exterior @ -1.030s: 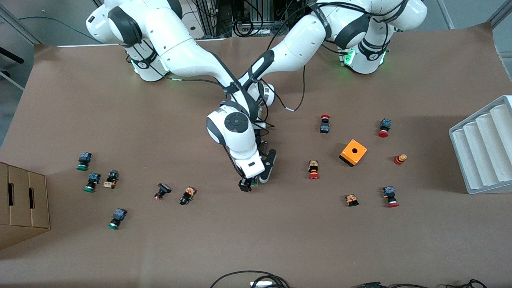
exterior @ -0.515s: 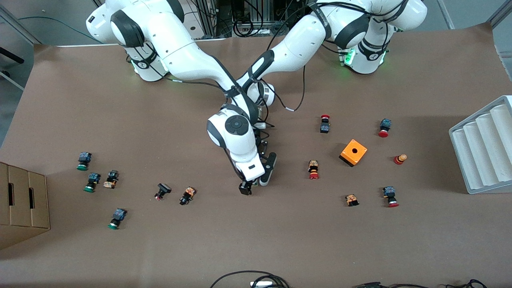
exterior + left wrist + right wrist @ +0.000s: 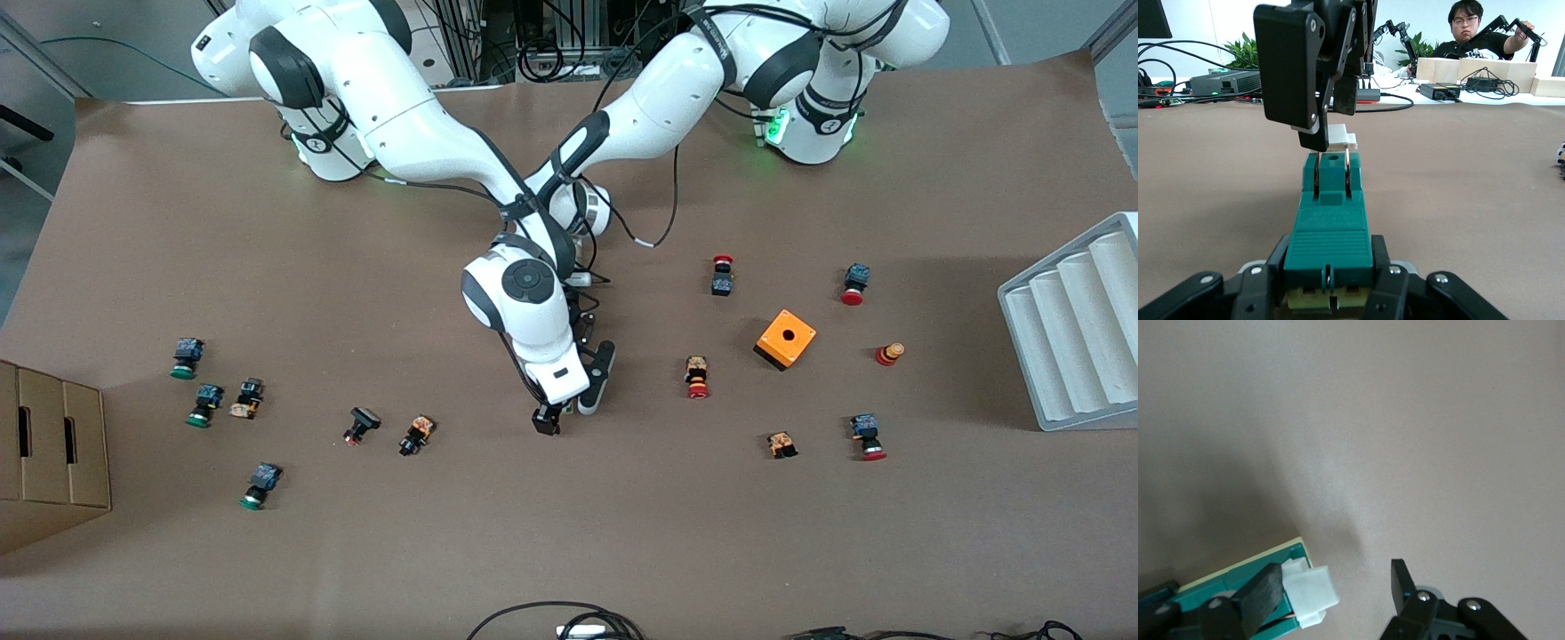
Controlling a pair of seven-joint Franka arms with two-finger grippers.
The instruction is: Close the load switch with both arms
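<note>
The load switch (image 3: 1328,220) is a narrow green block with a white slider (image 3: 1340,137) at its end. My left gripper (image 3: 1328,270) is shut on the green body and holds it low over the middle of the table. In the front view the left gripper (image 3: 582,402) lies partly under the right arm, and the switch is mostly hidden there. My right gripper (image 3: 546,420) is open. In the right wrist view (image 3: 1335,577) one finger (image 3: 1261,593) rests against the white slider (image 3: 1310,590), and the other finger (image 3: 1403,583) stands apart from it.
An orange box with a hole (image 3: 786,338) sits toward the left arm's end. Small red and green push buttons (image 3: 697,377) lie scattered at both ends. A cardboard box (image 3: 49,453) and a white ridged rack (image 3: 1076,329) stand at the table's ends.
The right hand has shifted slightly downward. The bit of green switch that showed beside the right gripper is now mostly hidden.
</note>
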